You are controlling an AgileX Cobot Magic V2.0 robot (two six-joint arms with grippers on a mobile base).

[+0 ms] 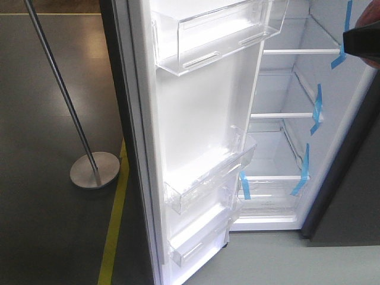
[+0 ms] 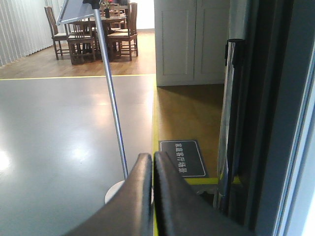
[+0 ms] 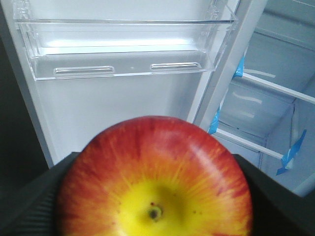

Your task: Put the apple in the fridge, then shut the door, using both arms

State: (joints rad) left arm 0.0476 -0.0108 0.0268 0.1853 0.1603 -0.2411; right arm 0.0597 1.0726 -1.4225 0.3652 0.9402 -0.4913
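The apple [image 3: 155,182], red with a yellow patch around its stem dimple, fills the bottom of the right wrist view. My right gripper [image 3: 155,206] is shut on it, with black fingers [image 3: 34,201] on both sides. In the front view this gripper [image 1: 362,40] shows as a black tip at the top right, in front of the open fridge [image 1: 285,119]. The door [image 1: 196,119] stands open at the left, its white lining and clear bins facing me. My left gripper [image 2: 152,164] is shut on nothing, beside the door's dark outer edge [image 2: 275,123].
White shelves with blue tape [image 1: 317,110] line the fridge interior. A clear door bin [image 3: 123,49] hangs just above the apple. A metal pole on a round base [image 1: 94,169] stands on the grey floor left of the door, beside a yellow floor line [image 1: 116,225].
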